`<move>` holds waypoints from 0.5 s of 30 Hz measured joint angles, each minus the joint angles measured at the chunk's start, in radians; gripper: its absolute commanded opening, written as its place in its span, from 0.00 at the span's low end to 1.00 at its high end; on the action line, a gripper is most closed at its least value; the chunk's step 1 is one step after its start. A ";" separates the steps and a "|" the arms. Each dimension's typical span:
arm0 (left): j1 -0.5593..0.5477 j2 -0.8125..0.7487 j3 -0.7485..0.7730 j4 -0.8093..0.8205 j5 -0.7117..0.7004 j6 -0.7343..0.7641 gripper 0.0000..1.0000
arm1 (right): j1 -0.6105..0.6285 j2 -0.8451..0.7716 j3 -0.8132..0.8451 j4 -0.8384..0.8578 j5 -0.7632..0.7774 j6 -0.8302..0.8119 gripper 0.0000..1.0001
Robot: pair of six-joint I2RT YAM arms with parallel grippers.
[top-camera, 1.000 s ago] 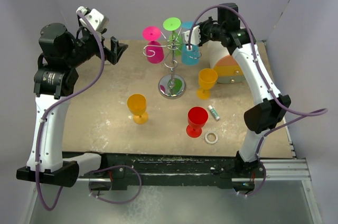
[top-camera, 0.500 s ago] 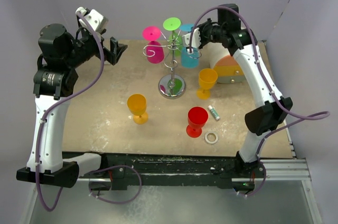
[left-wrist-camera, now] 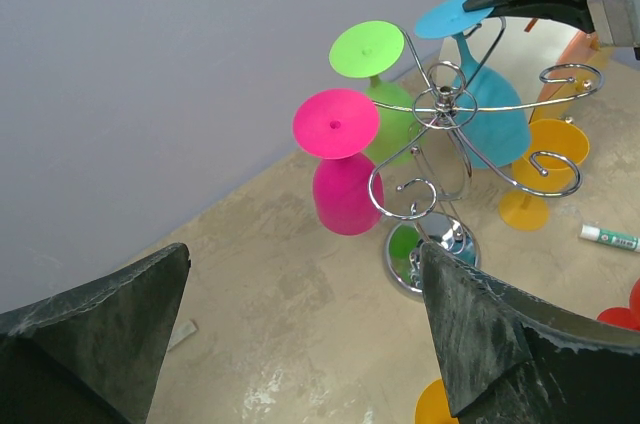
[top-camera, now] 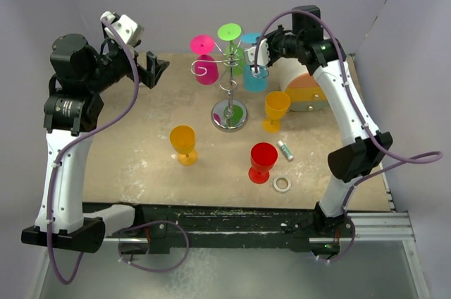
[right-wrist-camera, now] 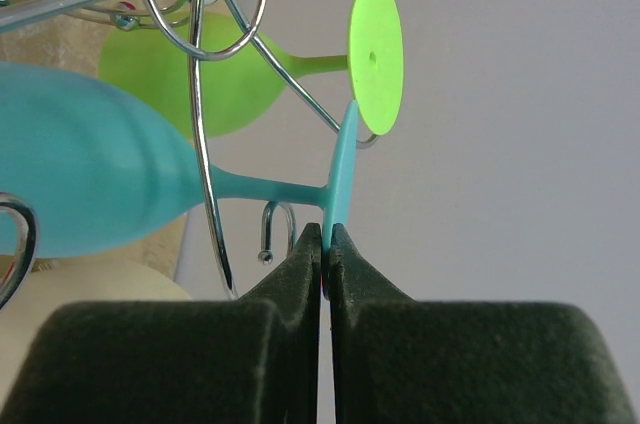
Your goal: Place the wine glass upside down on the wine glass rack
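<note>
**teal glass shifts slightly at the rack, still pinched by its foot**

on the table (top-camera: 141, 144) little has moved over the last second. the left arm stands where it stood at the far left corner, and the left gripper (left-wrist-camera: 303, 264) is spread wide with nothing in it.

the right arm has drifted slightly to its right. it has carried the teal wine glass (top-camera: 255, 77) with it, so the bowl now hangs a little farther right beside the wine glass rack (top-camera: 230, 94).

the glass is upside down, foot on top. it sits on the rack's right side, next to the pink glass (top-camera: 205, 66) and the green glass (top-camera: 236, 59), which already hang inverted.

the right gripper (right-wrist-camera: 324, 239) is pressed together on the rim of the teal foot. in the right wrist view the stem runs close past one chrome arm. whether the foot already rests on the wire cannot be told.

judging by this, the hanging step is nearly done but not finished. the glass still needs to settle its weight on the curled arm before the pinch lets go. a release too soon could tip it off toward the drawer box (top-camera: 306, 94).

three more glasses stand upright on the table, waiting.
</note>
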 measured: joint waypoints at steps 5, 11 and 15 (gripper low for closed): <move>0.000 -0.003 -0.002 0.000 0.000 0.006 0.99 | 0.000 -0.027 -0.011 -0.011 0.000 -0.004 0.00; 0.000 -0.009 -0.003 0.000 0.000 0.006 0.99 | 0.000 -0.077 -0.044 -0.006 0.005 -0.005 0.00; 0.000 -0.017 -0.014 0.001 0.001 0.006 0.99 | 0.000 -0.095 -0.085 0.032 0.031 0.013 0.00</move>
